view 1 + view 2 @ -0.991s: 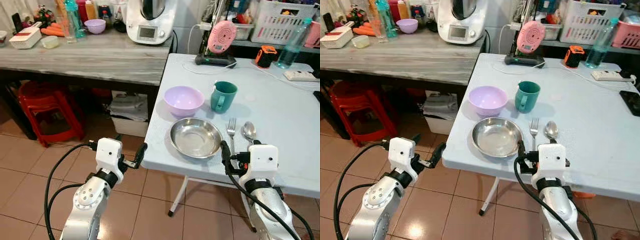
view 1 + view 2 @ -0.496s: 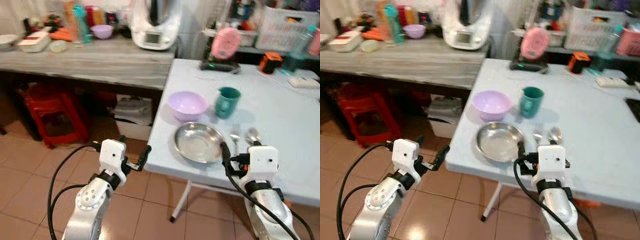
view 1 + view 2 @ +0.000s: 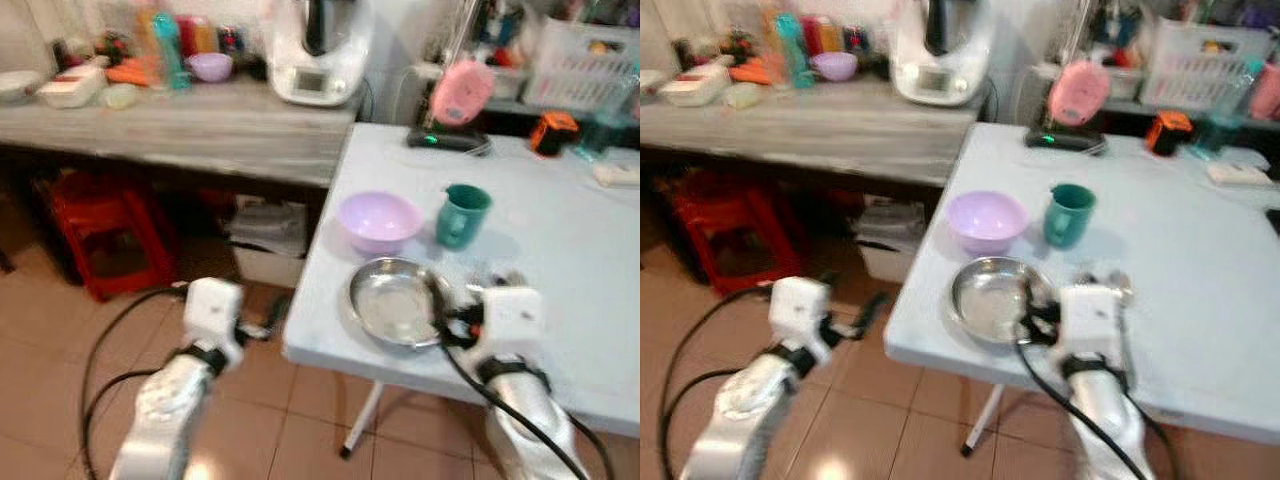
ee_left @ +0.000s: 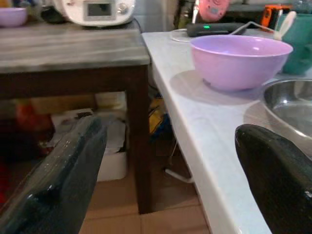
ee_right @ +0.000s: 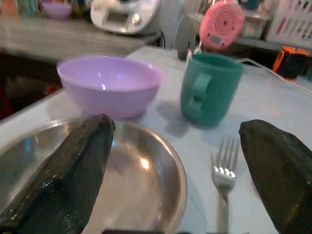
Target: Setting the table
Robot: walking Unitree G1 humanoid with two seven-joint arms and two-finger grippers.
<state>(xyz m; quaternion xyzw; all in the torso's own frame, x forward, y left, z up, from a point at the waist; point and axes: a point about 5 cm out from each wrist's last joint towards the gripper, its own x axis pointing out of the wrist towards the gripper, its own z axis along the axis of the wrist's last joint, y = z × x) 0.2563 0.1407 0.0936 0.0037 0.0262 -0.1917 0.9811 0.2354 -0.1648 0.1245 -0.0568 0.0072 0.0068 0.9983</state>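
- Left eye view: the right hand (image 3: 440, 310) sits low over the near edge of the pale counter (image 3: 560, 240), at the rim of the round steel plate (image 3: 392, 302); the left hand (image 3: 270, 322) hangs off the counter's side, above the tiled floor (image 3: 60, 340). This view is blurred, and the hands' fingers cannot be read here. Behind the plate stand a lilac bowl (image 3: 379, 218) and a teal mug (image 3: 461, 214). A grey wooden bench (image 3: 180, 125) carries a white kitchen machine (image 3: 318, 50); a red stool (image 3: 95, 230) stands beneath it.
- Right eye view: the same scene, equally smeared; the cutlery beside the plate is largely hidden by the right wrist.
- Left wrist view: the left hand's two glossy black fingers (image 4: 58, 180) are spread wide apart, holding nothing, level with the counter's edge. The bowl's smooth plastic wall is sharp; the plate is cut off.
- Right wrist view: the right hand's fingers (image 5: 68, 170) are likewise spread wide and empty, straddling the plate's shiny dished surface. A steel fork (image 5: 224, 180) lies just beside the plate, its handle cut off.
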